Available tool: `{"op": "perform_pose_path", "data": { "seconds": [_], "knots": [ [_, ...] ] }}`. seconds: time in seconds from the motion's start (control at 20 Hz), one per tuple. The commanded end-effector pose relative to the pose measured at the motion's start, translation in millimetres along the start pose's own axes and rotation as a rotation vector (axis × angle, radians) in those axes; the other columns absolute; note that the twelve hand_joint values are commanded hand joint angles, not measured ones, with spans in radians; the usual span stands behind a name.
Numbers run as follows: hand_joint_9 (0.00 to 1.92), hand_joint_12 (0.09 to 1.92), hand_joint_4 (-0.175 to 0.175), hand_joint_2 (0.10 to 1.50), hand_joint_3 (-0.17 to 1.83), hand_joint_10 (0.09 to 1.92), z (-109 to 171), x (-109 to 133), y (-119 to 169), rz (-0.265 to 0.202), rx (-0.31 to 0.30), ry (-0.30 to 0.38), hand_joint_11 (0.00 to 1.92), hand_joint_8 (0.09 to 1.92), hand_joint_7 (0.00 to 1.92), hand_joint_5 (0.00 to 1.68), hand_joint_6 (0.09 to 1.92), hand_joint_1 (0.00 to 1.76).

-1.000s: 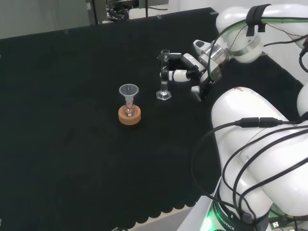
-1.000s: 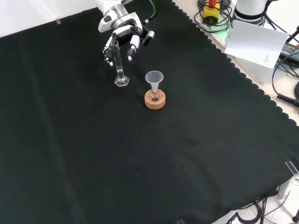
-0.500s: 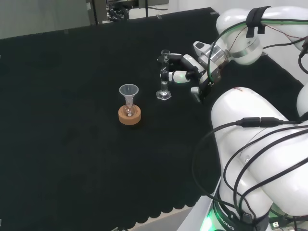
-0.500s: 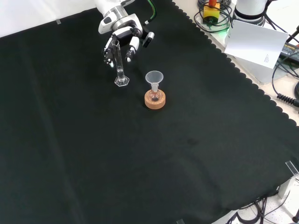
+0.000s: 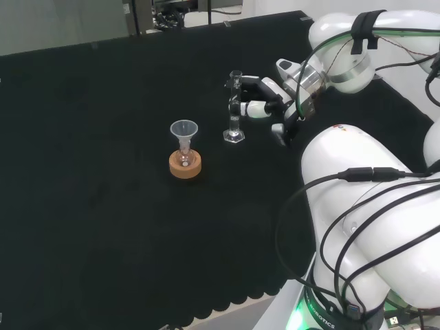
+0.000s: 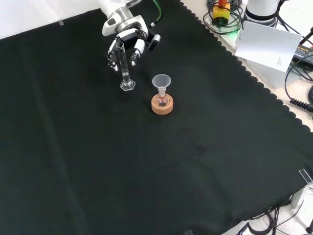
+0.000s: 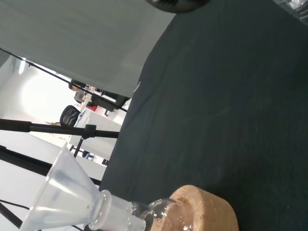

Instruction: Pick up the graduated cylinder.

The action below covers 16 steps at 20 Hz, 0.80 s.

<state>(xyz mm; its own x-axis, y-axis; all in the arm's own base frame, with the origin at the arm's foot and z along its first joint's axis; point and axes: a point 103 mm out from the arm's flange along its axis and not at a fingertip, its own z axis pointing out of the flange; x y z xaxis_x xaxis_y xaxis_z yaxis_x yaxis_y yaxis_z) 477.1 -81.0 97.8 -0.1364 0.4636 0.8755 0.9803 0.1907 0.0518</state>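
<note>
Head view: the cylinder (image 5: pixel 234 110) stands upright on the desk (image 5: pixel 103 227), upper centre, its foot down. My hand (image 5: pixel 271 100) reaches from the right, fingers (image 5: pixel 242 83) curling round its upper tube to lift it clear of the flask (image 5: pixel 184 146).

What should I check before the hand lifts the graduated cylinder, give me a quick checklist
1. Graduated cylinder upright, base on the black cloth: ok.
2. Hand level with the cylinder's upper part: ok.
3. Fingers on either side of the tube in the front view: ok.
4. Fingers actually closed on the tube: cannot tell.
5. Funnel in the small flask on the cork ring stands apart from the cylinder: ok.
6. Liquid in the cylinder: cannot tell.
</note>
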Motion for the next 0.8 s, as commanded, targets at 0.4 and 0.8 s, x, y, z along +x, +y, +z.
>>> {"op": "perform_pose_path", "data": {
  "seconds": [0.4, 0.8],
  "knots": [
    [0.84, 1.19, -0.014, 1.03, -0.17, 0.40, 2.5, -7.5, 2.6, 0.004, -0.016, 0.050, 0.57, 0.57, 0.55, 0.53, 0.62, 1.19],
    [0.89, 1.17, 0.007, 1.04, -0.17, 0.40, 6.1, -11.0, 3.8, 0.020, -0.014, 0.074, 0.61, 0.57, 0.65, 0.61, 0.68, 1.20]
  ]
}}
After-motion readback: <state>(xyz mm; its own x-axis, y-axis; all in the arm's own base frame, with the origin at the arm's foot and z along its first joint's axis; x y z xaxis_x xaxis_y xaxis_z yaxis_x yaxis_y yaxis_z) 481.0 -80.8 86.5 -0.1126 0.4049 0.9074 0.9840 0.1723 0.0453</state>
